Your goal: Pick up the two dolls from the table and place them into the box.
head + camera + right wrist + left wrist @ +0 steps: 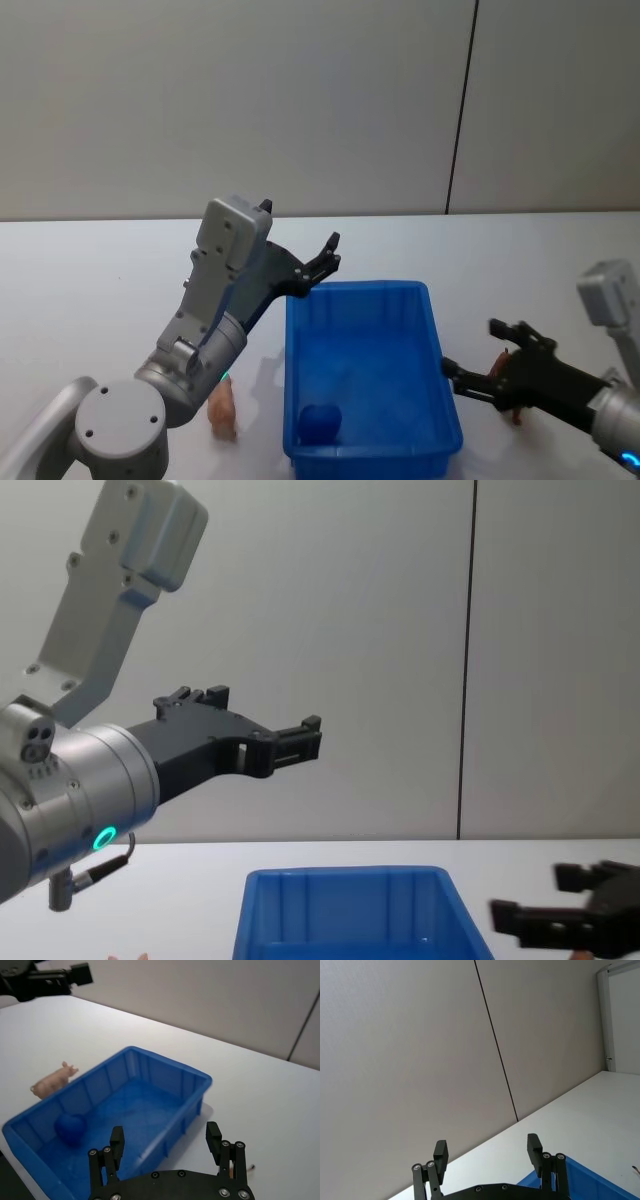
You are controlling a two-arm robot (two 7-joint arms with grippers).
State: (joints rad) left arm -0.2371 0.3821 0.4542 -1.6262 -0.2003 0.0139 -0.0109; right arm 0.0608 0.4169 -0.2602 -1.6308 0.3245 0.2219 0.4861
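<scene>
One doll, head view: the doll (pixel 223 408) lies on the table (pixel 80 300) just left of the box (pixel 360 298), long axis parallel to the box's left wall; head end unclear.
Head view, box: long axis runs away from the robot; a dark blue round lump (pixel 320 422) in its near left corner.
Head view, left gripper (pixel 325 258): high over the box's far left corner, fingers apart, empty.
Head view, right gripper (pixel 468 345): low, just right of the box, fingers apart, pointing at it; orange-pink scrap (pixel 516 412) beneath, too hidden to name.
Left wrist view: fingers spread, a box corner beyond.
Right wrist view: fingers spread toward the box; doll lengthwise along the box's outer wall away from this gripper.
Chest view: left gripper's arm reaches level, well above the box; right gripper low beside it.
</scene>
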